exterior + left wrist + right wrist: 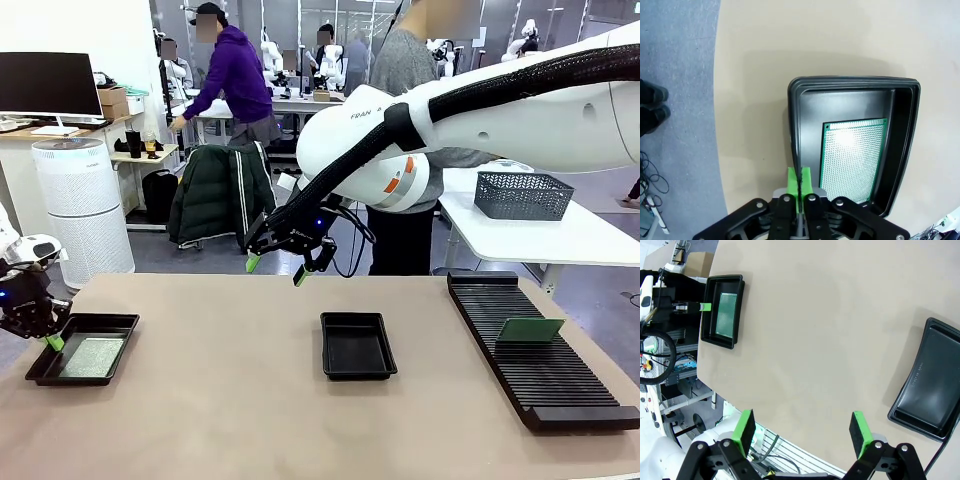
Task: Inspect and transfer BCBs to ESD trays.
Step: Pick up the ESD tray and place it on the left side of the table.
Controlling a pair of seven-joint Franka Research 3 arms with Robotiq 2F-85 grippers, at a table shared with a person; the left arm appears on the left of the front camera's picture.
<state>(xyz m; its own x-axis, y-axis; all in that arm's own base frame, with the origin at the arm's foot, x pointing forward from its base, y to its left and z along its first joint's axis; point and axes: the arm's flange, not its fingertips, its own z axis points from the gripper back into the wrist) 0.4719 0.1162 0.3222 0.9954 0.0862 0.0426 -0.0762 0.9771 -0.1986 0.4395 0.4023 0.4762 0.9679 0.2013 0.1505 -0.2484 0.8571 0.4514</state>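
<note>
**One board in the left tray, another on the rack**

From where I stand, the left gripper (50, 338) sits low at the left end of the counter (230, 400), right at the outer rim of the left ESD tray (120, 322). Its fingers are pressed tight together with the tray's thin rim between them. The left wrist view shows the green tips of the left gripper (799, 177) meeting just at that tray's rim (795, 125).

A BCB (92, 357) lies flat on the floor of that tray, speckled face up. From the wrist camera the board (852, 155) catches a bright glare spot.

The right arm reaches across the middle, and the right gripper (276, 268) hangs well above the counter with its fingers spread wide, holding nothing. Its own camera looks down past the right gripper (802, 430) at bare counter top, with the left tray (707, 315) and its board (726, 310) far off at one side.

The second ESD tray (357, 372) rests near the counter's centre; it sits at the edge of the right wrist view (935, 385).

On the right, a long black slotted rack (550, 380) carries a second BCB (530, 330), seated in its slots. A grey mesh basket (523, 195) sits on a white side table beyond, and a person (400, 70) stands at the far side.
</note>
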